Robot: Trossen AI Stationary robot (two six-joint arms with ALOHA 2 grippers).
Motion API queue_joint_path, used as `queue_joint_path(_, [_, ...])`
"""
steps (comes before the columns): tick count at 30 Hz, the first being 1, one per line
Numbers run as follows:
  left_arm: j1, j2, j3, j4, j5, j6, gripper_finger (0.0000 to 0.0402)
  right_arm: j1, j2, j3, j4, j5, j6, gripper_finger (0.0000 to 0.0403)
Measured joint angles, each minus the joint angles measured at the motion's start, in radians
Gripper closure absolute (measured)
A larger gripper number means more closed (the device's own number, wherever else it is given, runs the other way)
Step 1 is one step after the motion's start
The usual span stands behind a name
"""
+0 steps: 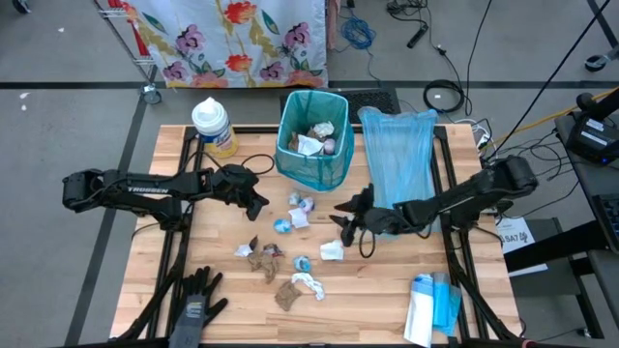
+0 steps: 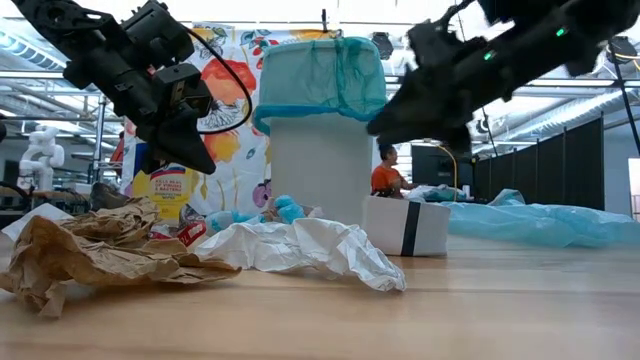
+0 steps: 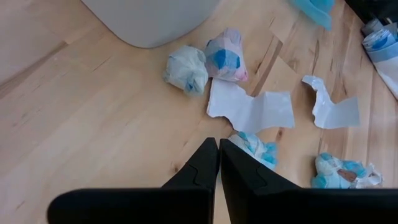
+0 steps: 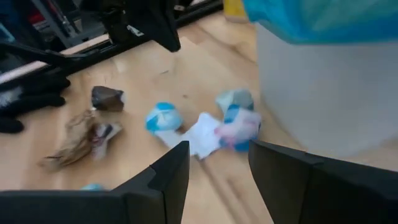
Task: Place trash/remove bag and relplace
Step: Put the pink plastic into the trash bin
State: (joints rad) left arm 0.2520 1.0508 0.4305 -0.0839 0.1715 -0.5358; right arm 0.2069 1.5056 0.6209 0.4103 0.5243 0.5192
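Observation:
The trash lies scattered mid-table: blue and white wads (image 1: 300, 201), a white scrap (image 1: 332, 250) and brown paper wads (image 1: 263, 256). More sits inside the white bin with the teal bag (image 1: 312, 140) at the far middle. My left gripper (image 1: 259, 205) hangs shut and empty above the table, left of the wads; in its wrist view the gripper (image 3: 219, 162) points at a blue wad (image 3: 255, 146). My right gripper (image 1: 343, 217) is open just right of the scraps, and in its own view the gripper (image 4: 217, 168) faces a pink-blue wad (image 4: 239, 124); it touches nothing.
A spare light blue bag (image 1: 398, 155) lies flat right of the bin, under my right arm. A wipes tub (image 1: 215, 126) stands at the far left, black gloves (image 1: 198, 300) lie near left, and a blue-white packet (image 1: 430, 309) lies near right.

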Motion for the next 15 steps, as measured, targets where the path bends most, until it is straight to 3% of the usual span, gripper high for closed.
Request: queue_joint_path(15, [0.0,0.0,0.0,-0.003,0.008,-0.008,0.0381,-0.1,0.325,0.024,0.401,-0.007,-0.117,0.0248])
